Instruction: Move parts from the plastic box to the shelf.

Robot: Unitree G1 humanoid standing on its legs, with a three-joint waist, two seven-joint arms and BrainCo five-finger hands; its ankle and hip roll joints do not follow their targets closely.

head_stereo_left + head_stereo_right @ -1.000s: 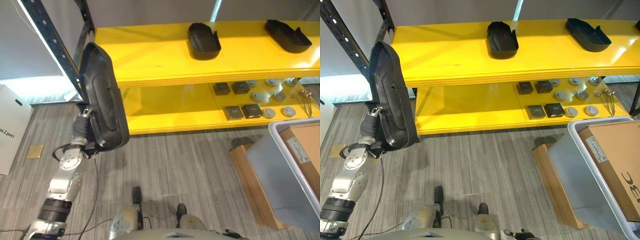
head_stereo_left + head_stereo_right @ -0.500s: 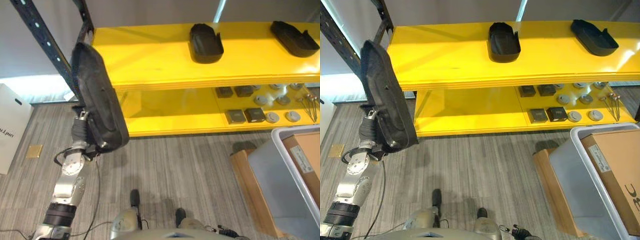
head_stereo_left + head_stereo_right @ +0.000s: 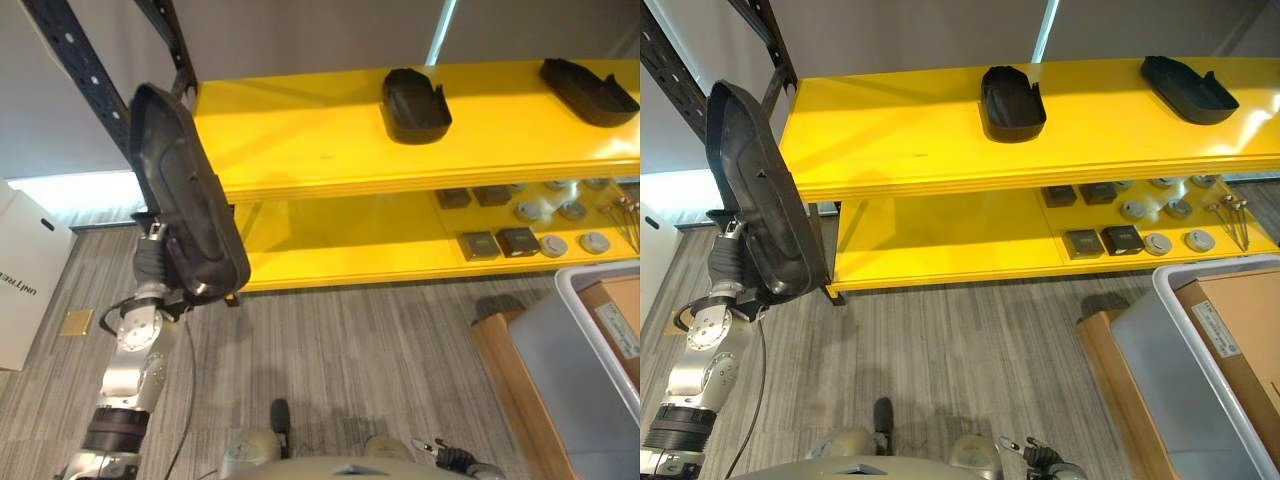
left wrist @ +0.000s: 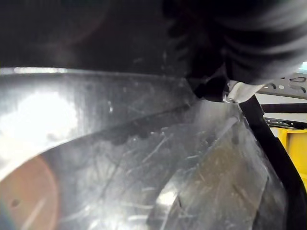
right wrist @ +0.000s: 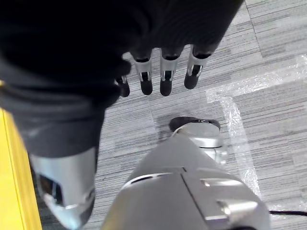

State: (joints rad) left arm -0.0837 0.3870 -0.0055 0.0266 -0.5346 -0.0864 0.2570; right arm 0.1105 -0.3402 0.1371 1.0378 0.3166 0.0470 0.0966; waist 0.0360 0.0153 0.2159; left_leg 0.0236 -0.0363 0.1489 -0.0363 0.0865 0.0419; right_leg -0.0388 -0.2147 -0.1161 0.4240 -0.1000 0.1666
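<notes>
Left robot hand [image 3: 160, 290]: raised at the left end of the shelf, gripping the lower end of a long black moulded part [image 3: 185, 195]. The fingers are hidden behind the part, so how far they close cannot be told; the part stands nearly upright in the grasp, its top leaning toward the dark upright post [image 3: 75, 60] of the rack. The left wrist view shows the part's glossy inner surface pressed close against the hand.

Right robot hand [image 5: 158, 72]: hanging idle over the grey floor, fingers straight and relaxed, holding nothing.

Held part: in the air, beside the upper yellow shelf [image 3: 300, 140] at its left end, not yet resting on it.

Upper shelf: two black parts already lie on it, one near the middle [image 3: 415, 100], one toward the right end [image 3: 588, 90]. The left stretch of the board is bare.

Lower shelf [image 3: 940, 235]: small dark square pieces and round grey pieces grouped at the right.

Plastic box [image 3: 1185, 370]: on the floor at the right, well apart from the held part, with a cardboard carton [image 3: 1240, 330] inside.

Progress, as judged: two parts placed, a third in transit and likely due for the bare left stretch. Whether more parts remain in the box cannot be told.
</notes>
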